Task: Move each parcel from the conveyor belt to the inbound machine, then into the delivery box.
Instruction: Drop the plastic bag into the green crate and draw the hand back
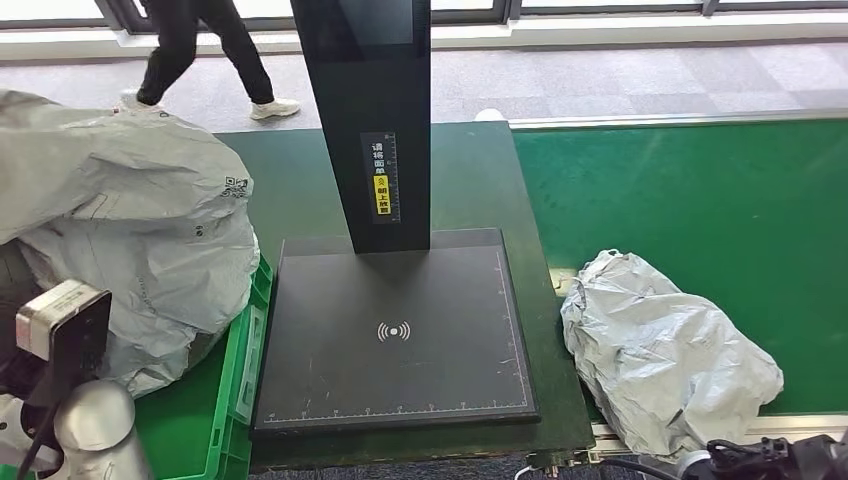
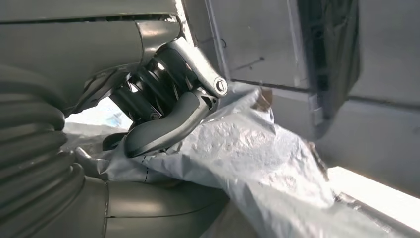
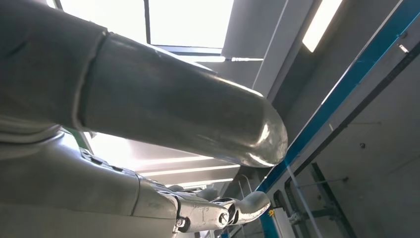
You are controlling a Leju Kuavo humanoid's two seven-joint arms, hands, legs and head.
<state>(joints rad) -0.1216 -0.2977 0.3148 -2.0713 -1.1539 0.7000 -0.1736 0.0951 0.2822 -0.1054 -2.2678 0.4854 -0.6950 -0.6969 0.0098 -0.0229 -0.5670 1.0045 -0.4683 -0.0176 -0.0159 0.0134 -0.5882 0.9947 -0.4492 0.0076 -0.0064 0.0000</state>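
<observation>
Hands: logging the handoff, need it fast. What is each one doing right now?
Left hand: grips the crumpled grey plastic parcel over the green plastic delivery box.
Right hand: holds nothing visible; it is open.

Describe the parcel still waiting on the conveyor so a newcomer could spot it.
Find the green conveyor belt right of the black inbound machine. Near its front edge lies a crumpled grey parcel. Unlike the larger grey parcel over the green delivery box, it shows no printed code.
</observation>
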